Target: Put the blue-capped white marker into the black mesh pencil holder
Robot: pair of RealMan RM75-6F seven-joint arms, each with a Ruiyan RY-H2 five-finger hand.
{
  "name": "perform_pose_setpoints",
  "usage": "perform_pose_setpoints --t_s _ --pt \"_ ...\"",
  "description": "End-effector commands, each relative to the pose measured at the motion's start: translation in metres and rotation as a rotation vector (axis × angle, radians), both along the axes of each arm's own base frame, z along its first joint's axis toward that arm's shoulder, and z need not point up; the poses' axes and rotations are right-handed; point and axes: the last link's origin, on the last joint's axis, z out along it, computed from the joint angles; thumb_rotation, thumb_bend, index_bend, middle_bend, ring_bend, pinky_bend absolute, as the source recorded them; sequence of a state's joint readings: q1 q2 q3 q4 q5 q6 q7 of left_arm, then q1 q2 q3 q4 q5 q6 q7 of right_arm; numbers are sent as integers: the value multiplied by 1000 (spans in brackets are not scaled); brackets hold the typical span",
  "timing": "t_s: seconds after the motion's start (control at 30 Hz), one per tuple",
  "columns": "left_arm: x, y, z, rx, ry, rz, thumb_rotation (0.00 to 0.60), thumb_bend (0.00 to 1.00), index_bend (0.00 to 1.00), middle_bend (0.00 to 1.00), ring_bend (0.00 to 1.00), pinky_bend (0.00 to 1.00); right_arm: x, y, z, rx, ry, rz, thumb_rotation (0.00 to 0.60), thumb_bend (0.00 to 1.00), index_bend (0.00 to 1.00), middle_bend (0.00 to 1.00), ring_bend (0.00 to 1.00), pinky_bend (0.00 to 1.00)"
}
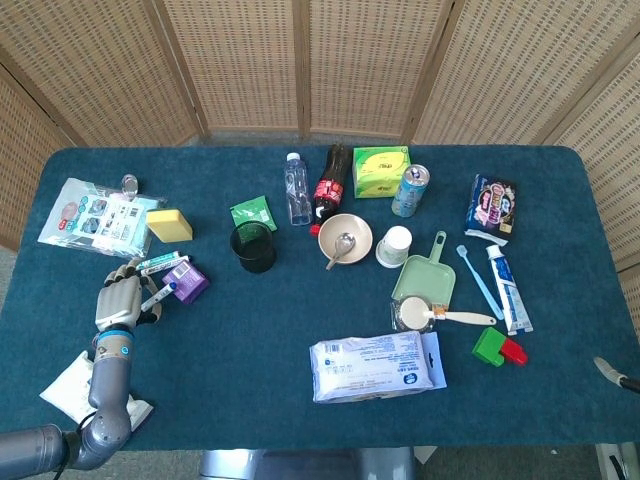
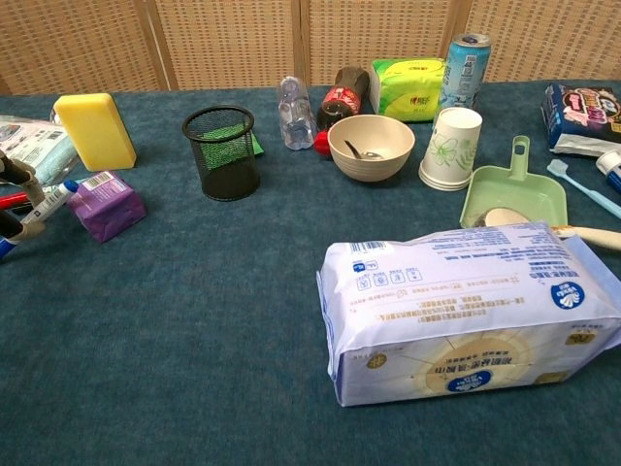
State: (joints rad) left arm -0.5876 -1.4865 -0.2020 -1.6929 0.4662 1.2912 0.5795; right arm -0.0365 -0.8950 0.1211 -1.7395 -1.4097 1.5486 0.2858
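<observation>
The blue-capped white marker (image 1: 160,297) (image 2: 46,205) is held in my left hand (image 1: 117,303) (image 2: 14,197) at the table's left side, just left of a purple box (image 1: 190,283) (image 2: 109,205). It slants, with its cap end low at the chest view's left edge. The black mesh pencil holder (image 1: 252,247) (image 2: 221,152) stands upright and apart, further right and back, with a green packet (image 1: 252,212) behind it. Only a sliver of my right hand (image 1: 609,371) shows at the head view's right edge.
A yellow sponge (image 1: 169,224) (image 2: 94,130) and other markers (image 1: 150,264) lie behind the left hand. Bottles (image 1: 297,188), a bowl with a spoon (image 1: 345,238) (image 2: 371,147), a paper cup (image 2: 451,147), a green dustpan (image 2: 514,197) and a large wipes pack (image 1: 376,365) (image 2: 471,306) fill the middle and right.
</observation>
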Motion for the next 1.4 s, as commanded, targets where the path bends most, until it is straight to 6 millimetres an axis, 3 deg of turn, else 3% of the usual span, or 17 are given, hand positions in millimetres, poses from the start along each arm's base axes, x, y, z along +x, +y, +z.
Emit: perform_pose_setpoints --t_s 0.03,0.33,0.63,0.8,1.03,1.13,1.27,1.4 --pt "1 -1 2 6 -13 -9 600 456 496 0 0 75 0 0 0 0 -1 -1 600 0 0 0 0 0" --pt "13 -8 30 65 -83 -85 600 453 502 0 0 87 0 -1 -1 3 0 0 600 0 0 0 0 0" --pt "41 -17 70 108 -204 -177 600 450 508 0 0 98 1 -1 -2 6 5 0 600 0 0 0 0 0" --pt "59 -12 89 134 -255 -223 600 442 501 0 0 102 1 -1 -2 7 6 0 600 0 0 0 0 0" --pt "95 17 101 195 -323 -319 600 436 522 0 0 121 0 -1 -4 13 11 -4 600 0 0 0 0 0" --pt "109 36 94 202 -399 -329 600 436 524 0 0 137 1 -2 -6 24 14 -4 600 0 0 0 0 0" --pt "144 68 81 227 -468 -360 600 437 522 0 0 141 -2 -3 -8 34 20 -14 600 0 0 0 0 0" --pt "160 79 67 230 -500 -357 600 436 519 0 0 145 -4 -4 -8 34 17 -19 600 0 0 0 0 0"
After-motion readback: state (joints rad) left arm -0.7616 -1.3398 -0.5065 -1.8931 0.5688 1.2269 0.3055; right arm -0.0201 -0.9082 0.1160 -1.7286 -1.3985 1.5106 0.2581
